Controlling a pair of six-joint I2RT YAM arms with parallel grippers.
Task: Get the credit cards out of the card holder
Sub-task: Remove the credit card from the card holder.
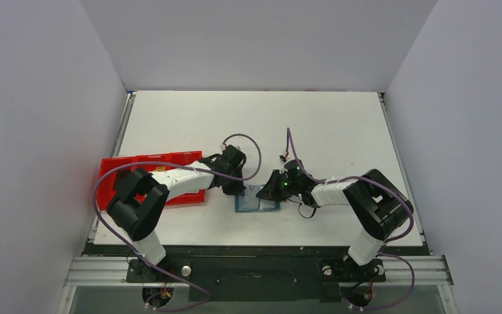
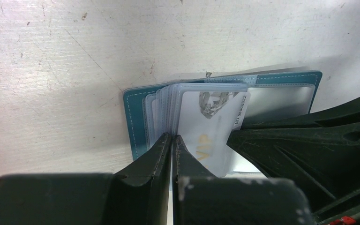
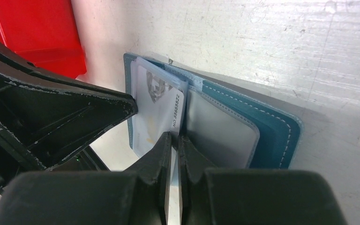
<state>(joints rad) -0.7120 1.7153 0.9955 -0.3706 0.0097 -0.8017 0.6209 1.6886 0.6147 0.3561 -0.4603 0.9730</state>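
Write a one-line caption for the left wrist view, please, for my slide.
Left gripper, closed, at the clear sleeves of the open teal card holder, a white VIP card showing on top.

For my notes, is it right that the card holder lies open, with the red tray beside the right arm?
No: the red tray is beside the left arm, as the top view shows; the card holder does lie open.

both arms in, jaws pinched shut

left arm (image 1: 176,178) reaches right, right arm (image 1: 330,191) reaches left, wrists angled down. left gripper (image 2: 172,138) fingers pressed together, no gap. right gripper (image 3: 174,137) same, tips meeting. grippers nearly nose to nose.
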